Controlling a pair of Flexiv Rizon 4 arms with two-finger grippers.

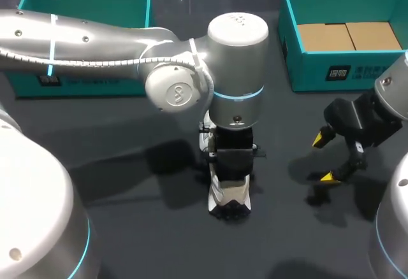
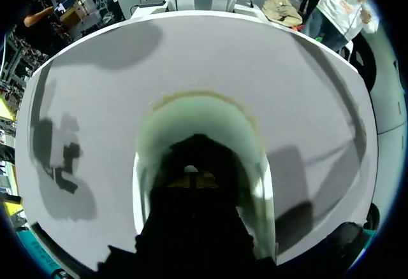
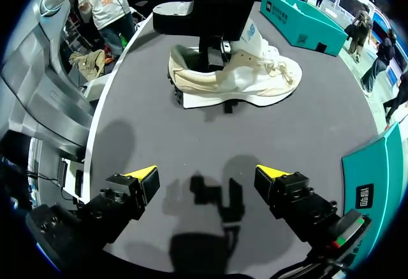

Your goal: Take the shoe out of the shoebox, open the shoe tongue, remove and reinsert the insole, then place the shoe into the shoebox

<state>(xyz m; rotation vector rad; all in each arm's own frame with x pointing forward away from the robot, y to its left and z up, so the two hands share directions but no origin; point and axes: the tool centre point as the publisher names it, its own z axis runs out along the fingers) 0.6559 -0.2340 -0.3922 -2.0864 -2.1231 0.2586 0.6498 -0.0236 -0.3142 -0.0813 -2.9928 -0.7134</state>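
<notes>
A white and cream sneaker [image 1: 229,196] lies on its sole on the dark table, toe towards the right side in the right wrist view [image 3: 255,78]. My left gripper [image 1: 232,159] points straight down into the shoe's heel opening. In the left wrist view the shoe's pale collar [image 2: 255,158] rings the gripper [image 2: 191,180], whose tips sit shut deep in the dark inside; whether they hold anything is hidden. My right gripper [image 1: 325,159] hangs open to the shoe's right, a little above the table, with nothing between its yellow fingertips [image 3: 144,176].
A teal shoebox [image 1: 305,69] with brown cardboard inside stands at the back right. A second teal box part [image 1: 83,4] stands at the back left, partly behind my left arm. The right wrist view shows one teal box [image 3: 376,183] close beside my right gripper.
</notes>
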